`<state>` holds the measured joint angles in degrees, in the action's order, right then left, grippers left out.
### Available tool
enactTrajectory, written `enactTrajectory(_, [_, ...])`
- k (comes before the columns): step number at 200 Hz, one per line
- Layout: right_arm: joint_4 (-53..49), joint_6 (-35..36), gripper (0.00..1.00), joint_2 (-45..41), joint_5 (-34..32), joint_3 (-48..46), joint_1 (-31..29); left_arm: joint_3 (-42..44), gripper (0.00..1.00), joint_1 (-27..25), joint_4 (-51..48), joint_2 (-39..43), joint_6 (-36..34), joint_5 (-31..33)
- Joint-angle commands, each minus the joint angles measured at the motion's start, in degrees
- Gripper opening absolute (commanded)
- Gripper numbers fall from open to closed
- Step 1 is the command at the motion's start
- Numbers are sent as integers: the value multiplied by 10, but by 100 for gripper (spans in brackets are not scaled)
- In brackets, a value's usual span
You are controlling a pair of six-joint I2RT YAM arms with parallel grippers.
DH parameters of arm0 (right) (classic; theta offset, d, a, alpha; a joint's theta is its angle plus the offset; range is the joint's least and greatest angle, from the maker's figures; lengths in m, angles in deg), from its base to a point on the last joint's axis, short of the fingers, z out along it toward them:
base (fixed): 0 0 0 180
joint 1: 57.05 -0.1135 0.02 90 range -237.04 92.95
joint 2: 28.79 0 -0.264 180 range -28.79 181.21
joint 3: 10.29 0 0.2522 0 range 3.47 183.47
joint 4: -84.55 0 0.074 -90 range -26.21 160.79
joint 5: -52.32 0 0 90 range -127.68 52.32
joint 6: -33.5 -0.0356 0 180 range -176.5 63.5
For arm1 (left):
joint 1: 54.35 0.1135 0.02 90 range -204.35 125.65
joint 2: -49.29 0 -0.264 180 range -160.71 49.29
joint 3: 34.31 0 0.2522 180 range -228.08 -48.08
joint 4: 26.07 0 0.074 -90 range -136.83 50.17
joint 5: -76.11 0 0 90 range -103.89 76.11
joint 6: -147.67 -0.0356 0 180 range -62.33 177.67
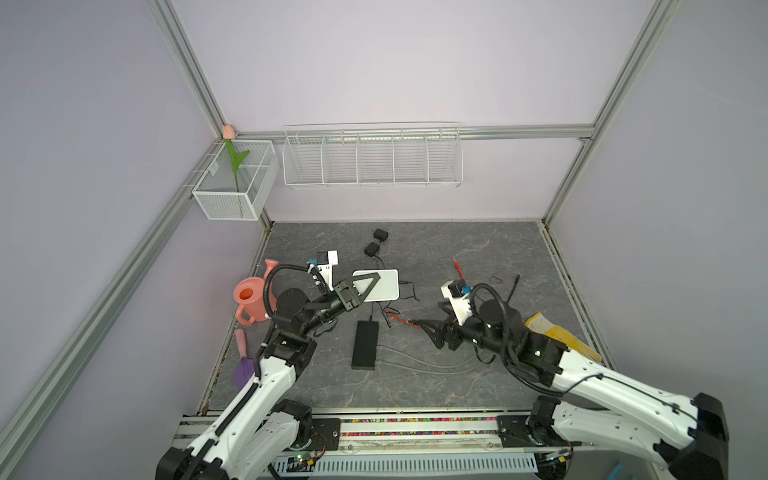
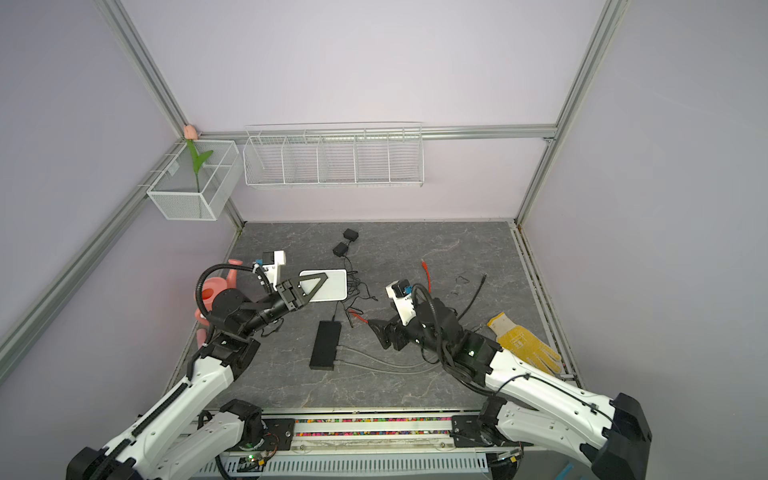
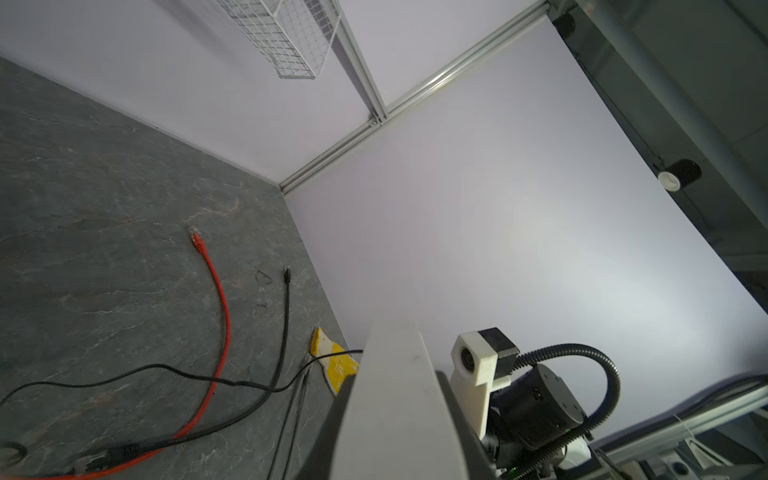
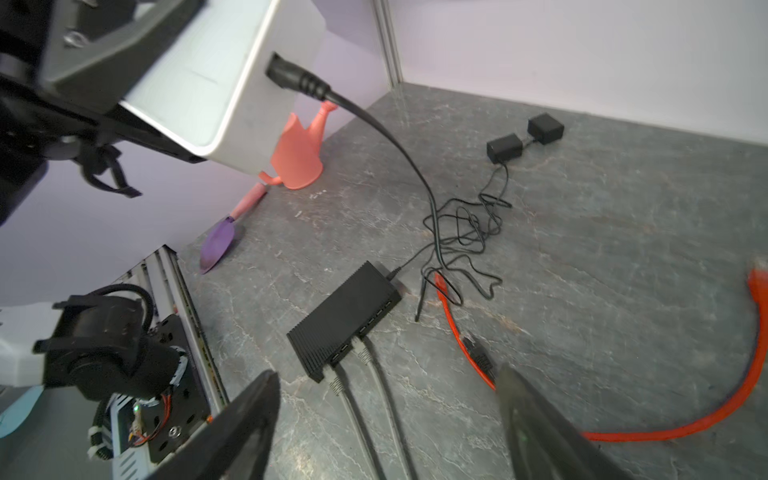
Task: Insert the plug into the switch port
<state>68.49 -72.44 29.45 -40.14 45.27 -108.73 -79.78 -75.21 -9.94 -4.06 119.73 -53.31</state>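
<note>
Looks like the grab step: right pincer [image 4: 386,372] is wide open near the red plug [image 4: 439,281], which lies on the bench [image 4: 602,249] beside the black switch [image 4: 345,316]; left pincer [image 1: 368,284] clamps the white box [image 1: 388,291]. Next, pinch the plug and align it with a port.

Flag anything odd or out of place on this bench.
Thin black cords lie tangled near the black network switch. A yellow work glove, a salmon plastic watering can and a purple trowel do not belong with cabling gear. The left gripper holds a white box tilted in mid-air.
</note>
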Motion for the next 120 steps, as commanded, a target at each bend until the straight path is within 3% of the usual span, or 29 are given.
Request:
enactTrajectory(1, [20,27,92,61,77,37,36,-46,0,2,69,-18,17,4])
enactTrajectory(42, [41,28,96,210,40,82,62,-49,0,23,53,-19,5,16])
enactTrajectory(66, [113,-3,91,318,101,121,118,-46,0,46,81,-21,25,7])
enactTrajectory(77, [127,1,81,367,124,152,131,-47,0,52,93,-25,34,0])
enactTrajectory(103, [107,19,44,451,145,276,156,-46,0,61,114,-32,43,-4])
enactTrajectory(120, [66,29,39,490,149,380,174,-44,0,69,139,-38,57,-6])
